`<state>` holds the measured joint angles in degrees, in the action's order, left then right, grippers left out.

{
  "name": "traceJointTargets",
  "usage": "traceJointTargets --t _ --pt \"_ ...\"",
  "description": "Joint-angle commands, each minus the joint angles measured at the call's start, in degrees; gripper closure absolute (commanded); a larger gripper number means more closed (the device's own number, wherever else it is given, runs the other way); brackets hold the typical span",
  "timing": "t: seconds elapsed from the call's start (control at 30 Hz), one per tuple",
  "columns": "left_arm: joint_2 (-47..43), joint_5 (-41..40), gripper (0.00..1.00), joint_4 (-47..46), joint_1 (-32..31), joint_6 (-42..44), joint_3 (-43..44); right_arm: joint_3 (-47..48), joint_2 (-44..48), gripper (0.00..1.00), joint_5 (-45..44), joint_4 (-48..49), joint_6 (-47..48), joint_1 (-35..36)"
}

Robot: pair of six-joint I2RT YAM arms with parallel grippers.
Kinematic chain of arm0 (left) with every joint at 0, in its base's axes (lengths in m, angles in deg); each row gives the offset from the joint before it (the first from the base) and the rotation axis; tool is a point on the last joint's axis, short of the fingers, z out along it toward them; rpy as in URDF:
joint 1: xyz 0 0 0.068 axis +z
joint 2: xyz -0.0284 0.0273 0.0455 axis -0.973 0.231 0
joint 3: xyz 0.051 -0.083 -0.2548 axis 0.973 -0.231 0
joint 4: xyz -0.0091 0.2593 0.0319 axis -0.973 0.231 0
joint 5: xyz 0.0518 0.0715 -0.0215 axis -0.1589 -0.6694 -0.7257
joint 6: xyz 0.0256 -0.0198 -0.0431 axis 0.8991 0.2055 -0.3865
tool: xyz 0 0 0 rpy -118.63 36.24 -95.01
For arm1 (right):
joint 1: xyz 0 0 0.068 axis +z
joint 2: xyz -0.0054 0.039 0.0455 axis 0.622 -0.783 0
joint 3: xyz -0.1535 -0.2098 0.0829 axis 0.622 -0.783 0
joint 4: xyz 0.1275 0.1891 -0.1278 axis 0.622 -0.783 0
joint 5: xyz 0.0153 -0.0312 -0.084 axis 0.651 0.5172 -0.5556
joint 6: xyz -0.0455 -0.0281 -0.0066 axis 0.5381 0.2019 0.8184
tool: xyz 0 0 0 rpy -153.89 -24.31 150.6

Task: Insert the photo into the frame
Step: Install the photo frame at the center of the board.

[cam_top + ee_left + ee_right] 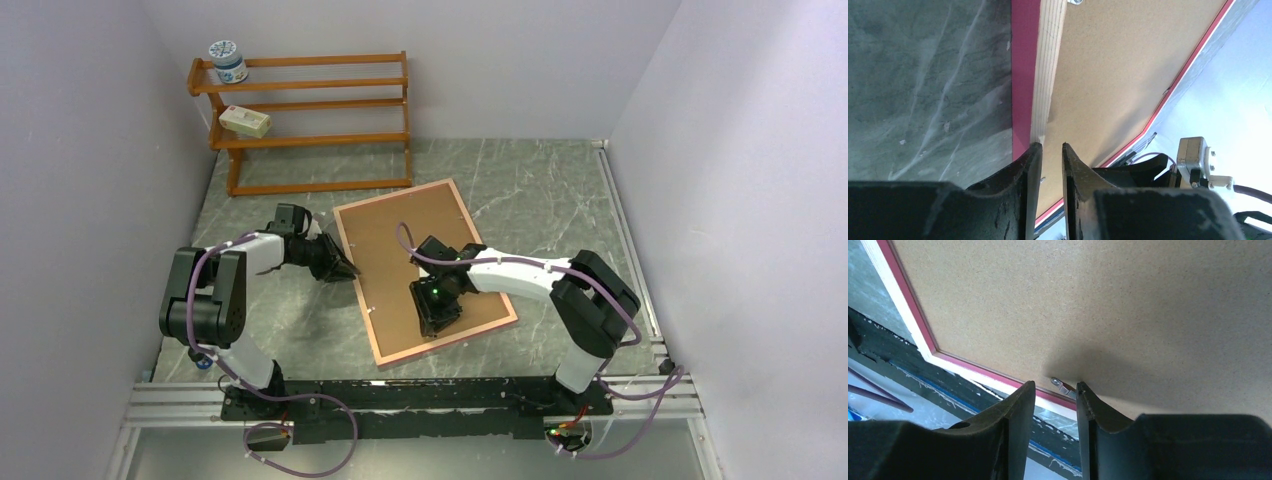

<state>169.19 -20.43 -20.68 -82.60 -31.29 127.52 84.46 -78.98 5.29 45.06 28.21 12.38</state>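
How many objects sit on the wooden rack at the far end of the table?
2. A lidded jar stands at the left end of the rack's top shelf; a pale box lies on the shelf below it. None seem hidden.

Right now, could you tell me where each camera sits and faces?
Top camera: above and behind the robot, looking down on the table, the face-down frame, its brown backing board and a rack; left arm and right arm show.
Left wrist camera: on the left arm, looking along the frame's left edge; the left hand shows below.
Right wrist camera: on the right arm, facing the backing board and a metal clip; the right hand shows below.
Shared: all three see the frame and backing board.
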Motion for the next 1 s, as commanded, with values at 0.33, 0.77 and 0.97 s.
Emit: traceJointTargets --t 0.33,0.77,0.97 --pt "0.9 1.3 0.74 -2.0 -0.5 -1.0 -1.1 -1.8 -0.4 0.67 5.0 1.0 1.7 2.2" --pt "0.8 2.0 0.71 -1.9 -1.2 -1.4 -1.4 0.0 -1.8 0.68 4.4 0.2 -1.3 2.3" --pt "-2.2 -2.9 0.53 3.8 -1.2 2.1 -0.4 2.4 -0.2 0.65 -7.8 -3.5 0.1 4.0"
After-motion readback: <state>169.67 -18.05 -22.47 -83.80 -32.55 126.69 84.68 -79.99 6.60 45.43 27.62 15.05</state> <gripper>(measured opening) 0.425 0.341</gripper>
